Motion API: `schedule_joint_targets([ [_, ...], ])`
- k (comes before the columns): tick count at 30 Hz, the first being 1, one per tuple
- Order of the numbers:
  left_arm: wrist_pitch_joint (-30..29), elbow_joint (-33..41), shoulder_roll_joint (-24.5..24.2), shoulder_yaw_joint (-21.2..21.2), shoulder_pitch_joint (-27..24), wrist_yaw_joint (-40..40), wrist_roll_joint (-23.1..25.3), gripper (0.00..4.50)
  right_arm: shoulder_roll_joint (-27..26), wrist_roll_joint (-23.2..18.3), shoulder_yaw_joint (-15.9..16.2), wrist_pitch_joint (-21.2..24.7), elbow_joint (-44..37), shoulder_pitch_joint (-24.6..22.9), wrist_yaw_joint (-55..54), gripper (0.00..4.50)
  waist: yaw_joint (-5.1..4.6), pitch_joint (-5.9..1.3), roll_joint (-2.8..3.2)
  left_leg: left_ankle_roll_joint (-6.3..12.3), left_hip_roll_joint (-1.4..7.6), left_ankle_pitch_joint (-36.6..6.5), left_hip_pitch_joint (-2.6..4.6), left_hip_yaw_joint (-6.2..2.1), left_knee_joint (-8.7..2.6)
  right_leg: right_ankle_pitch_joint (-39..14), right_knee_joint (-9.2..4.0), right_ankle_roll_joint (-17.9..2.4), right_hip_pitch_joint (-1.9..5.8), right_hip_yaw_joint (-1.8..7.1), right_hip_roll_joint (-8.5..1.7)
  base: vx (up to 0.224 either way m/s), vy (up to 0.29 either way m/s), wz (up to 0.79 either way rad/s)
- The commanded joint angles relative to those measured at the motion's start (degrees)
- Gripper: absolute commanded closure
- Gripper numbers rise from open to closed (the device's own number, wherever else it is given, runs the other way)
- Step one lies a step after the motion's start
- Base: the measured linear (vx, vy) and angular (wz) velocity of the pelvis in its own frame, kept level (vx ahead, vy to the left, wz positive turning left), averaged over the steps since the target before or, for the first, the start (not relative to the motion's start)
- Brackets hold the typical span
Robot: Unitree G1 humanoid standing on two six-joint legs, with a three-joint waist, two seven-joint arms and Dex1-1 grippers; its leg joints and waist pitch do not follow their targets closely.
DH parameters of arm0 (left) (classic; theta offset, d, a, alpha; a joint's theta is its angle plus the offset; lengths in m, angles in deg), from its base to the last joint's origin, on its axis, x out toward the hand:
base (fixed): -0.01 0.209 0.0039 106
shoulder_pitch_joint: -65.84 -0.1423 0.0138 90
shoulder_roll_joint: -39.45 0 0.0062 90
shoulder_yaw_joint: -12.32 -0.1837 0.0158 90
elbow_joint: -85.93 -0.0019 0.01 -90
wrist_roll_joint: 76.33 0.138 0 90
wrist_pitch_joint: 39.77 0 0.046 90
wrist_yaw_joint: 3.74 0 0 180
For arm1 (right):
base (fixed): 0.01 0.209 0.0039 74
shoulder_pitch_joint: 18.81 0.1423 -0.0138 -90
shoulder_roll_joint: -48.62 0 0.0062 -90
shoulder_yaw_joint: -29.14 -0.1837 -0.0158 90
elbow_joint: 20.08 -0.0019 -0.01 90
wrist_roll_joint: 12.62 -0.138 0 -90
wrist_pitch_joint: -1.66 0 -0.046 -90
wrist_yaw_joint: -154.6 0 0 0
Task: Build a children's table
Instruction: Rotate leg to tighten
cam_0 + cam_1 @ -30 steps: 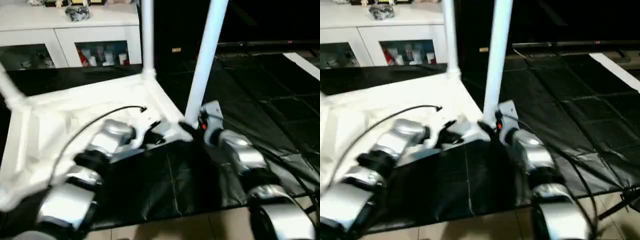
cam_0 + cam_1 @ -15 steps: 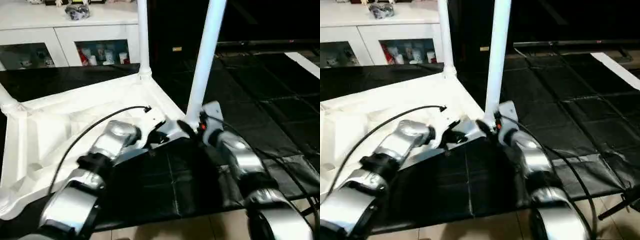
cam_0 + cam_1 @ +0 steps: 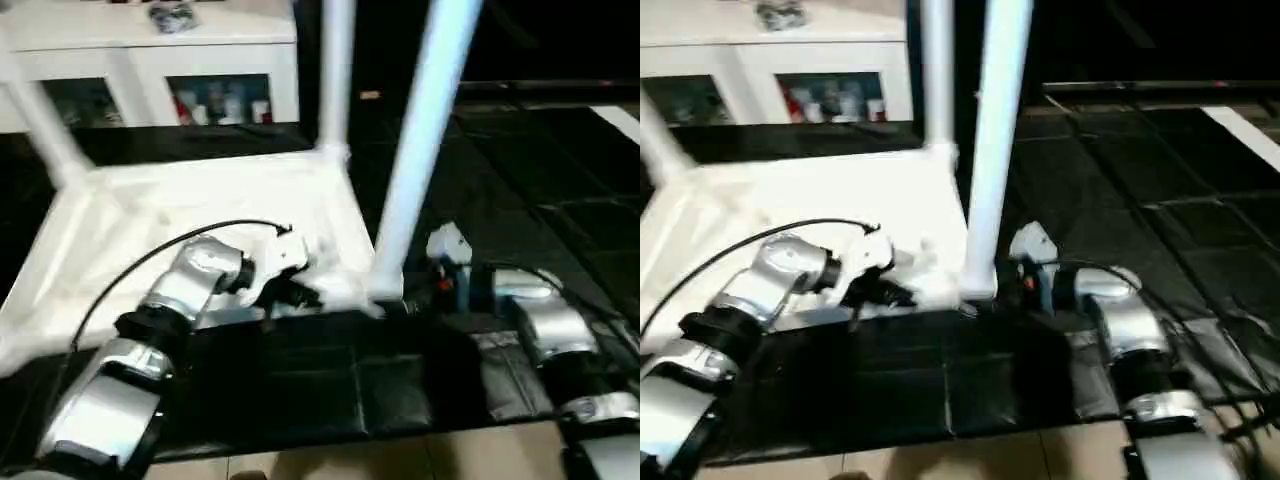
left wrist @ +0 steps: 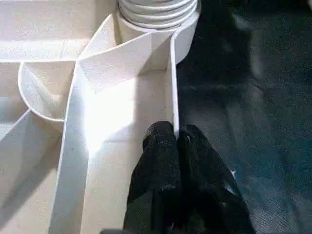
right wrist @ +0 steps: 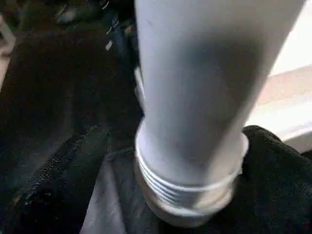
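I'm pinching the upturned top's (image 3: 200,215) rim with my left gripper (image 4: 175,141), fingers closed on it. My right gripper (image 5: 195,195) is at the near-corner leg's (image 3: 425,150) threaded base; grip unclear. Next: screwing it home.

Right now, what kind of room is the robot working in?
Probably a home-like room or indoor test space: a white glass-door cabinet holding small items, black floor mats, and tiled floor at the mats' edge.
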Motion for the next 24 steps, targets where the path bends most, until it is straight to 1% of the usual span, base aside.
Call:
schedule_joint_targets([
  [1, 2.29, 0.79, 0.28, -1.86, 1.94, 3.22, 0.06, 4.5, 0.25, 1.19, 0.87, -1.33, 0.32, 1.86, 1.32, 0.04, -0.29, -3.82, -0.18, 5.29, 2.31, -6.62, 0.04, -0.53, -3.59, -9.99, -4.16, -9.65, 3.84, 4.26, -4.57, 0.0, 0.0, 0.0],
  [2, 3.28, 0.59, -0.12, -2.52, 2.04, 4.32, 0.44, 4.5, -0.01, 1.7, 1.18, -1.9, 1.88, 3.15, 1.77, 0.04, -0.28, -3.89, -0.22, 4.94, 2.36, -6.66, 0.04, -0.62, -3.6, -10.29, -4.06, -9.72, 3.86, 4.27, -4.66, 0.0, 0.0, 0.0],
  [3, 3.52, 0.65, -0.3, -2.74, 2.01, 5.03, 0.42, 4.5, -0.19, 1.84, 1.38, -2.09, 2.55, 3.78, 2.22, 0.04, -0.31, -3.86, -0.35, 4.79, 2.35, -6.79, 0.16, -0.53, -3.62, -10.54, -4.18, -9.67, 3.82, 4.3, -4.57, 0.0, 0.0, 0.0],
  [5, 3.94, 0.58, -0.46, -2.87, 2.03, 5.93, 0.27, 4.5, -0.4, 1.64, 1.66, -1.98, 3.26, 4.58, 3.16, 0.04, -0.26, -3.84, -0.26, 4.77, 2.34, -6.84, 0.1, -0.5, -3.58, -10.62, -4.11, -9.82, 3.84, 4.32, -4.6, 0.0, 0.0, 0.0],
  [6, 4.13, 0.69, -0.57, -2.89, 1.99, 6.24, 0.18, 4.5, -0.57, 1.41, 1.75, -1.66, 3.35, 4.84, 3.55, 0.19, -0.31, -3.81, -0.49, 4.89, 2.34, -6.78, 0.02, -0.51, -3.58, -10.58, -4.1, -9.74, 3.89, 4.33, -4.61, 0.0, 0.0, 0.0],
  [7, 4.29, 0.68, -0.69, -2.93, 2.01, 6.66, 0.15, 4.5, -0.68, 0.92, 2.0, -1.36, 3.34, 5.06, 4.23, 0.29, -0.25, -3.87, -0.36, 5.03, 2.4, -6.43, 0.04, -0.57, -3.6, -10.35, -4.0, -9.67, 3.89, 4.33, -4.62, 0.0, 0.0, 0.0],
  [9, 4.92, 0.47, -0.84, -2.99, 2.02, 7.37, 0.09, 4.5, -0.86, 0.44, 2.55, -1.21, 3.43, 5.33, 5.47, 0.49, -0.23, -3.99, -0.4, 5.45, 2.43, -5.47, -0.01, -0.57, -3.5, -8.96, -3.78, -9.89, 3.9, 4.33, -4.57, 0.0, 0.0, 0.0],
  [10, 5.01, 0.38, -0.84, -2.99, 2.06, 7.38, 0.11, 4.5, -0.89, 0.46, 2.64, -1.3, 3.51, 5.35, 5.64, 0.49, -0.26, -3.98, -0.4, 5.55, 2.41, -5.38, -0.05, -0.56, -3.48, -8.65, -3.75, -10.0, 3.9, 4.32, -4.57, 0.0, 0.0, 0.0],
  [11, 5.35, 0.1, -0.89, -2.95, 2.14, 7.44, 0.14, 4.5, -1.06, 0.56, 2.8, -1.65, 3.84, 5.38, 6.07, 0.62, -0.29, -3.96, -0.7, 5.66, 2.43, -5.21, 0.0, -0.52, -3.48, -8.46, -3.76, -10.07, 3.87, 4.32, -4.55, 0.0, 0.0, 0.0],
  [12, 5.35, 0.1, -0.89, -2.95, 2.14, 7.44, 0.14, 4.5, -1.06, 0.56, 2.8, -1.65, 3.84, 5.38, 6.07, 0.74, -0.22, -3.99, -0.61, 5.69, 2.36, -5.14, -0.03, -0.51, -3.43, -8.49, -3.7, -10.12, 3.88, 4.33, -4.59, 0.0, 0.0, 0.0],
  [13, 5.51, -0.08, -0.94, -2.93, 2.19, 7.47, 0.15, 4.5, -1.17, 0.63, 2.87, -1.74, 4.07, 5.4, 6.32, 0.74, -0.19, -3.97, -0.55, 5.65, 2.41, -5.11, -0.04, -0.54, -3.47, -8.76, -3.72, -10.01, 3.89, 4.32, -4.62, 0.0, 0.0, 0.0],
  [14, 5.78, -0.38, -1.05, -2.9, 2.28, 7.4, 0.2, 4.5, -1.35, 0.88, 2.95, -2.12, 4.58, 5.44, 6.55, 0.83, -0.23, -3.93, -0.63, 5.56, 2.44, -5.32, -0.04, -0.54, -3.5, -9.24, -3.79, -9.89, 3.87, 4.31, -4.61, 0.0, 0.0, 0.0],
  [15, 5.91, -0.55, -1.08, -2.88, 2.34, 7.29, 0.25, 4.5, -1.43, 1.0, 2.98, -2.32, 4.81, 5.43, 6.62, 0.98, -0.2, -3.96, -0.56, 5.41, 2.39, -5.53, -0.01, -0.51, -3.47, -9.8, -3.83, -9.81, 3.85, 4.31, -4.68, 0.0, 0.0, 0.0],
  [16, 6.14, -0.83, -1.16, -2.77, 2.42, 7.16, 0.35, 4.5, -1.58, 1.13, 3.07, -2.59, 5.12, 5.37, 6.77, 0.98, -0.2, -3.94, -0.57, 5.35, 2.38, -5.57, -0.03, -0.5, -3.48, -10.04, -3.86, -9.83, 3.84, 4.3, -4.68, 0.0, 0.0, 0.0],
  [17, 6.14, -0.83, -1.16, -2.77, 2.42, 7.16, 0.35, 4.5, -1.58, 1.13, 3.07, -2.59, 5.12, 5.37, 6.77, 1.16, -0.18, -3.92, -0.54, 5.2, 2.4, -5.66, -0.03, -0.51, -3.5, -10.39, -3.92, -9.73, 3.87, 4.32, -4.69, 0.0, 0.0, 0.0],
  [19, 6.21, -0.93, -1.22, -2.67, 2.44, 7.15, 0.37, 4.5, -1.64, 0.97, 3.16, -2.36, 5.07, 5.28, 6.92, 1.23, -0.17, -3.91, -0.49, 5.2, 2.42, -5.6, 0.0, -0.55, -3.51, -10.27, -3.87, -9.66, 3.87, 4.32, -4.66, 0.0, 0.0, 0.0],
  [20, 6.23, -0.96, -1.25, -2.62, 2.44, 7.17, 0.37, 4.5, -1.67, 0.88, 3.22, -2.31, 5.06, 5.21, 6.95, 1.36, -0.2, -3.92, -0.53, 5.22, 2.45, -5.67, 0.03, -0.54, -3.52, -10.19, -3.87, -9.65, 3.83, 4.33, -4.63, 0.0, 0.0, 0.0],
  [22, 6.46, -1.24, -1.32, -2.53, 2.47, 7.21, 0.4, 4.5, -1.82, 0.84, 3.24, -2.26, 5.09, 5.07, 7.0, 1.56, -0.14, -3.96, -0.27, 5.12, 2.4, -5.59, 0.0, -0.55, -3.48, -9.95, -3.87, -9.65, 3.86, 4.34, -4.65, 0.0, 0.0, 0.0],
  [23, 6.5, -1.48, -1.33, -2.47, 2.53, 7.1, 0.44, 4.5, -1.93, 0.77, 3.16, -2.17, 5.11, 5.0, 6.94, 1.65, -0.18, -3.98, -0.33, 5.15, 2.38, -5.49, -0.03, -0.56, -3.47, -9.58, -3.85, -9.7, 3.89, 4.31, -4.59, 0.0, 0.0, 0.0],
  [24, 6.55, -1.69, -1.34, -2.44, 2.6, 7.03, 0.47, 4.5, -2.03, 0.74, 3.08, -2.15, 5.24, 5.01, 6.93, 1.65, -0.18, -3.97, -0.3, 5.16, 2.36, -5.54, -0.01, -0.56, -3.47, -9.49, -3.84, -9.74, 3.85, 4.3, -4.55, 0.0, 0.0, 0.0],
])
